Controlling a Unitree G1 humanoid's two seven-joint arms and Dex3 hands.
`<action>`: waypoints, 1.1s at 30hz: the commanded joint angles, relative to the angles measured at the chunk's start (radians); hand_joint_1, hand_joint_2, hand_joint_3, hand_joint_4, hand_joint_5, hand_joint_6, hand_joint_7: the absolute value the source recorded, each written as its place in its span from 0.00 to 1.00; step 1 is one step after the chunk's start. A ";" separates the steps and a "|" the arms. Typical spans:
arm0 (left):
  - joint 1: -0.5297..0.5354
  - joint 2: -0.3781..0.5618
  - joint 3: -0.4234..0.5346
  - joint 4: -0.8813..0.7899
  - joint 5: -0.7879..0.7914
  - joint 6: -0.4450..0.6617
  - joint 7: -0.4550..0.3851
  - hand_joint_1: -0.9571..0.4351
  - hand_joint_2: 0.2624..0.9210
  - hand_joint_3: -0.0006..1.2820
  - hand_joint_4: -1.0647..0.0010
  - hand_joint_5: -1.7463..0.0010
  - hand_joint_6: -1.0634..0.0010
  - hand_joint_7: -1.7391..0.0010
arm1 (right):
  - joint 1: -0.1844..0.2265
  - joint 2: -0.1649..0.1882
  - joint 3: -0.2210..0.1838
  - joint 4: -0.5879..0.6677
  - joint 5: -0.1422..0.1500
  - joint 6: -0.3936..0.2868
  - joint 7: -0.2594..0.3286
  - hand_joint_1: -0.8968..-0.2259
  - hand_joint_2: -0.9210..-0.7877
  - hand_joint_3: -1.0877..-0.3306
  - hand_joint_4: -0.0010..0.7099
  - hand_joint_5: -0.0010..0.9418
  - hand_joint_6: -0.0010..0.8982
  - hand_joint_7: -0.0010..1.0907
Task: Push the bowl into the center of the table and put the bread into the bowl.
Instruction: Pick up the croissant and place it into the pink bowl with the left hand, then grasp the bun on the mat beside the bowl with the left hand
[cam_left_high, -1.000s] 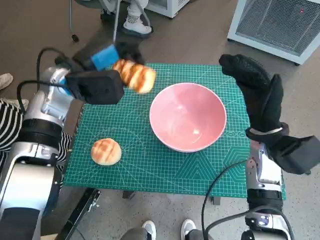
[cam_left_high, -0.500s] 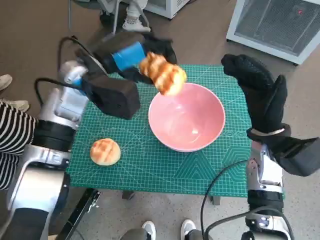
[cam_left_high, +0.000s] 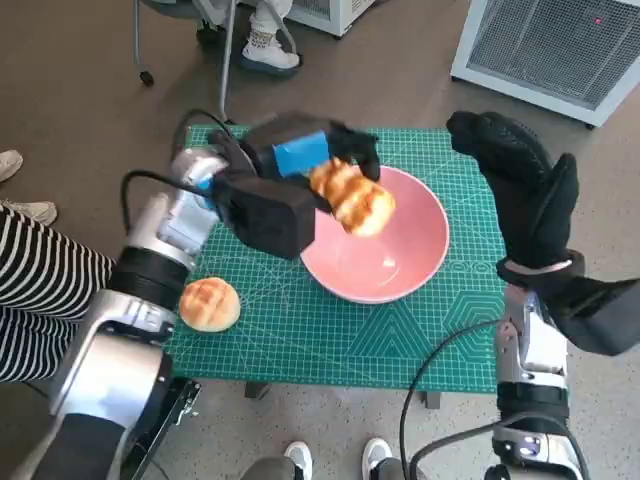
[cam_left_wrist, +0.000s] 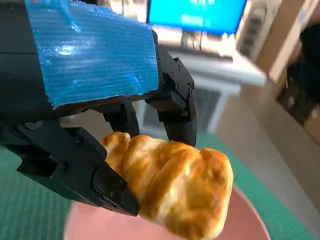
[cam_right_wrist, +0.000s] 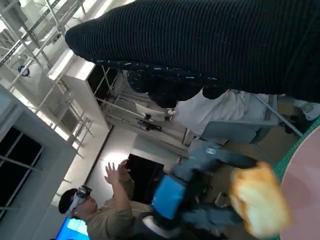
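Note:
My left hand (cam_left_high: 300, 160) grips a long golden bread loaf (cam_left_high: 352, 197) and holds it in the air over the left part of the pink bowl (cam_left_high: 405, 260). The bowl stands on the green mat (cam_left_high: 300, 330), right of its middle. In the left wrist view the black fingers (cam_left_wrist: 107, 182) clamp the bread (cam_left_wrist: 175, 190) above the bowl's pink rim (cam_left_wrist: 250, 225). My right hand (cam_left_high: 520, 190), in its black glove, hangs raised beside the bowl's right side, holding nothing. The right wrist view shows the bread (cam_right_wrist: 260, 205) and the left hand (cam_right_wrist: 172, 200) from afar.
A second round bun (cam_left_high: 210, 303) lies on the mat near its front left corner. A person in a striped sleeve (cam_left_high: 40, 290) sits at the left. Feet (cam_left_high: 265, 50) show beyond the table. A grey appliance (cam_left_high: 560, 45) stands at the back right. A person (cam_right_wrist: 100, 210) shows in the right wrist view.
My left hand has carried the bread rightward and toward me, from beyond the mat's back left part to over the bowl. The right hand has hardly moved.

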 joint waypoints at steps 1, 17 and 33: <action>-0.026 0.002 -0.001 -0.006 -0.005 0.017 -0.045 0.65 0.85 0.02 0.68 0.96 0.65 0.86 | 0.030 -0.009 -0.004 -0.008 -0.001 0.007 -0.005 0.26 0.00 0.52 0.24 0.00 0.01 0.53; 0.055 0.123 0.101 -0.209 -0.144 0.001 -0.221 0.59 0.82 0.00 0.77 1.00 0.68 0.94 | 0.038 -0.006 -0.008 -0.017 -0.016 0.006 -0.023 0.27 0.00 0.52 0.25 0.00 0.01 0.53; 0.324 0.408 0.303 -0.614 -0.323 0.049 -0.346 0.55 0.85 0.01 0.79 1.00 0.68 0.96 | 0.052 -0.003 -0.004 -0.028 -0.007 0.008 -0.016 0.26 0.00 0.52 0.24 0.00 0.01 0.53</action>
